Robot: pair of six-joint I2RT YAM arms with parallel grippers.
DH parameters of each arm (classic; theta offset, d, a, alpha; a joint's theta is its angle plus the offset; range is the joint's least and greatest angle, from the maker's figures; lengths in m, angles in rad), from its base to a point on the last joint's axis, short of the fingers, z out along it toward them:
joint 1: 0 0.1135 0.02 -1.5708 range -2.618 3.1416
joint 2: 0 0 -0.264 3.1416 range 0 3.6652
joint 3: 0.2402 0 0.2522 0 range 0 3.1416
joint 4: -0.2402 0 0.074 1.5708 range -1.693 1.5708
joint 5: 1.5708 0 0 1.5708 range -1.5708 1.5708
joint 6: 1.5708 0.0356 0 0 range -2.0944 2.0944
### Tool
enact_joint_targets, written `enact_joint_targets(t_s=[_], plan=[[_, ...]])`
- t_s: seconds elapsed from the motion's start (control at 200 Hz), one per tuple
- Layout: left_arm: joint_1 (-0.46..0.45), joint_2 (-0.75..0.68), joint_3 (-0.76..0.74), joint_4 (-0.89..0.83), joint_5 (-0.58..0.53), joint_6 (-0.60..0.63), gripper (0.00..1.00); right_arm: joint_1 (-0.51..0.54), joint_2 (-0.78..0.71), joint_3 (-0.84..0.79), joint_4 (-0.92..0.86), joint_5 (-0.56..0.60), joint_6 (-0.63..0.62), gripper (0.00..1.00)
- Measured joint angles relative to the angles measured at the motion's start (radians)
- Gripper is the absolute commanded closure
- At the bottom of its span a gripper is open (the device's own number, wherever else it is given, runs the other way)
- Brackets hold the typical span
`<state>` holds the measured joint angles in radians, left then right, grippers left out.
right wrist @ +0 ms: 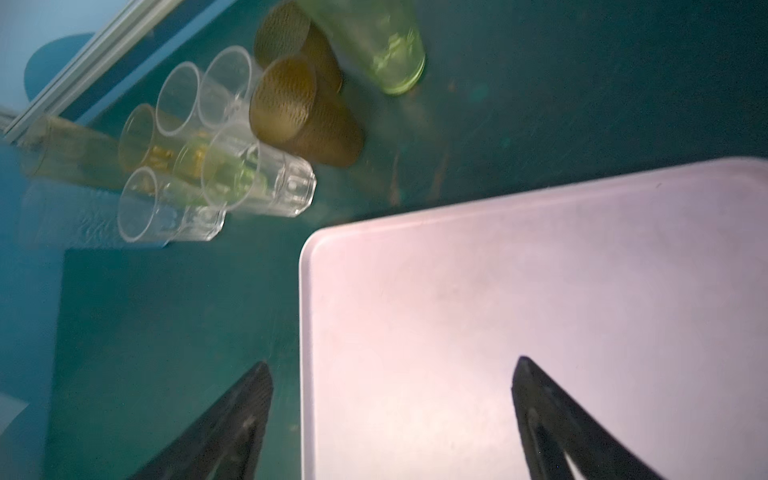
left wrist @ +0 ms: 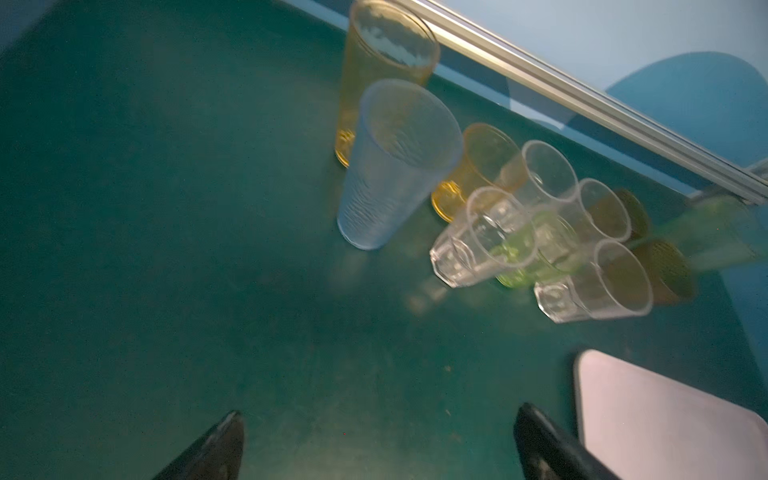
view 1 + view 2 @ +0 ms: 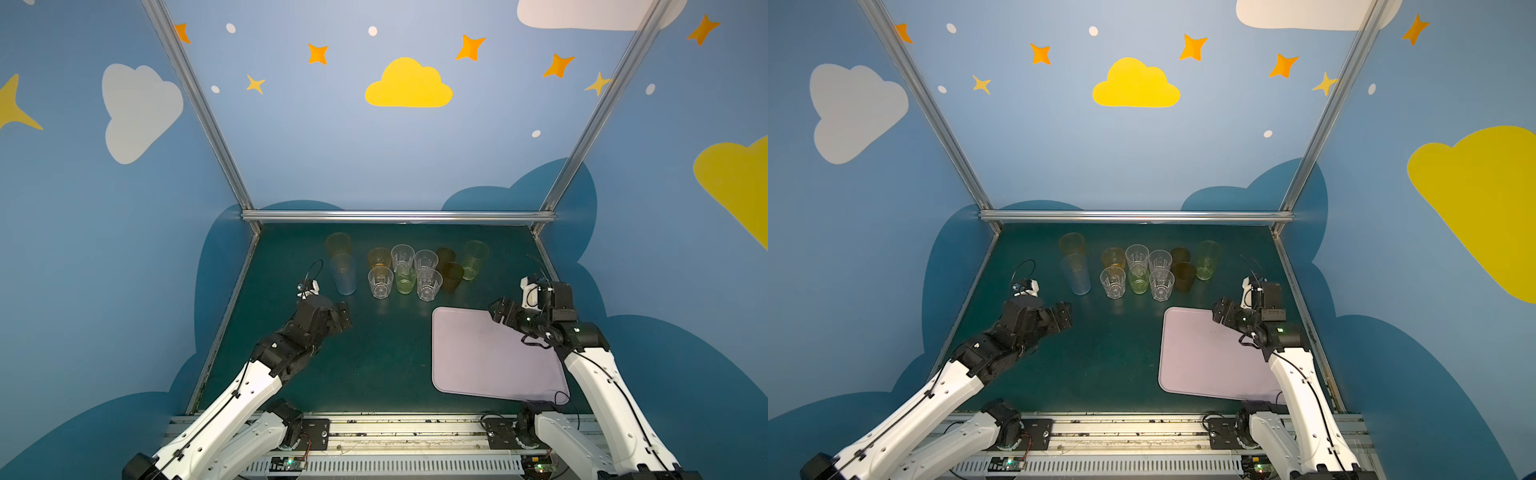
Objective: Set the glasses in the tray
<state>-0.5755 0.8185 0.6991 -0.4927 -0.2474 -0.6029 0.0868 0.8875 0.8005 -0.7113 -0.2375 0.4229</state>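
The task is being seen at its very start: nothing is yet being set into the tray point(image 3: 478, 357), which is lying bare on the near right part of the desk point(image 3: 374, 365). All the glasses point(image 3: 1138, 270) are being left upright in a tight cluster toward the far side of the desk, the nearest of them just beyond the tray's far edge.

Eleven are being counted in both top views. A tall orange glass point(image 3: 338, 244) and a tall blue glass point(image 3: 344, 276) are placed at the left end. A short amber glass point(image 3: 379, 258), four clear glasses point(image 3: 380, 282), a short green glass point(image 3: 406, 280) and two brown glasses point(image 3: 452, 276) are gathered in the middle. A tall green glass point(image 3: 475, 259) is placed at the right end. Every one is judged as yet to be moved.

The left jaws are being held wide open above bare desk, near the tall blue glass but apart from it. In the left wrist view the fingertips point(image 2: 224, 440) are shown far apart with nothing between them.

The right jaws are likewise being held wide open over the tray's far edge. In the right wrist view one fingertip is shown over the desk and one over the tray. Nothing is being held or, as far as can be told, touched.
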Motion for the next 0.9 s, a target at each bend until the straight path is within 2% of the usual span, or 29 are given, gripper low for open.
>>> enact_joint_targets(t_s=[0.2, 0.411, 0.681, 0.901], plan=[[-0.214, 0.008, -0.041, 0.018, 0.022, -0.103, 0.00, 0.000, -0.106, -0.039, -0.079, -0.133, 0.014, 0.11], [-0.428, 0.223, -0.011, 0.071, -0.025, -0.156, 0.00, 0.000, -0.254, -0.156, -0.082, -0.191, 0.068, 0.11], [-0.544, 0.561, 0.184, 0.146, -0.011, -0.145, 0.00, -0.010, -0.196, -0.164, -0.088, -0.288, 0.071, 0.11], [-0.571, 0.708, 0.235, 0.243, 0.075, -0.138, 0.00, -0.014, -0.214, -0.183, -0.091, -0.312, 0.080, 0.11]])
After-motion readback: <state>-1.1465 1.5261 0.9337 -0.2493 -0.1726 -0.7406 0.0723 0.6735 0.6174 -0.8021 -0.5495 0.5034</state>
